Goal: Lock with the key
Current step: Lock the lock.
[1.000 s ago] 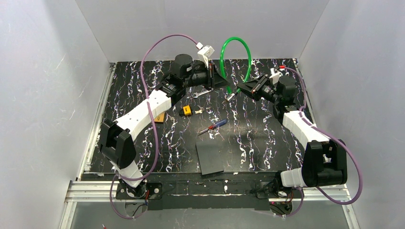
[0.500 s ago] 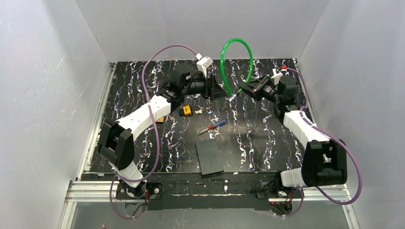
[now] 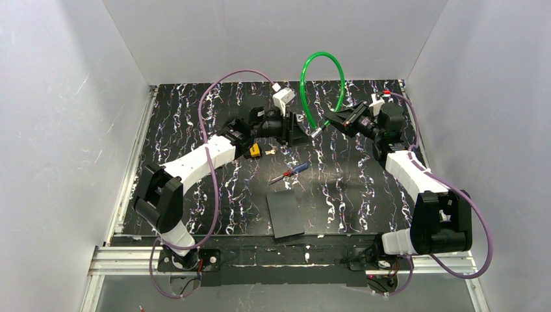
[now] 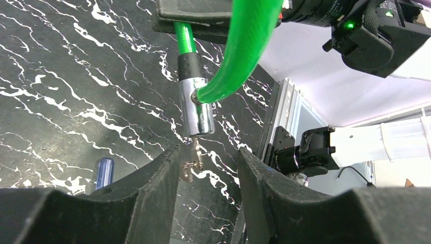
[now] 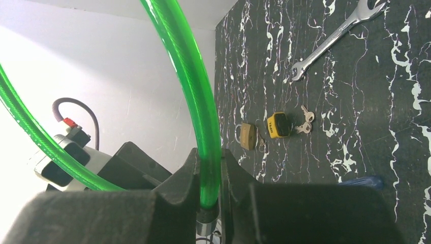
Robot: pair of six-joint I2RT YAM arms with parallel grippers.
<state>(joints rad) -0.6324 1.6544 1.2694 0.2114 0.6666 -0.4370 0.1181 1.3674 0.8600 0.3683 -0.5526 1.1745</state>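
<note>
The left gripper (image 4: 209,152) stood slack, its jaws apart on either side of the key (image 4: 191,161), which hung from the keyhole of the chrome cylinder (image 4: 198,114). The right gripper (image 5: 208,168) clamped the green cable (image 5: 201,101), apparently steadying the lock for turning.

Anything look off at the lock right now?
One thing: a small silvery key hangs from the bottom of the lock barrel, ungripped, between the left pincer's open fingers. Nothing else stands out.
</note>
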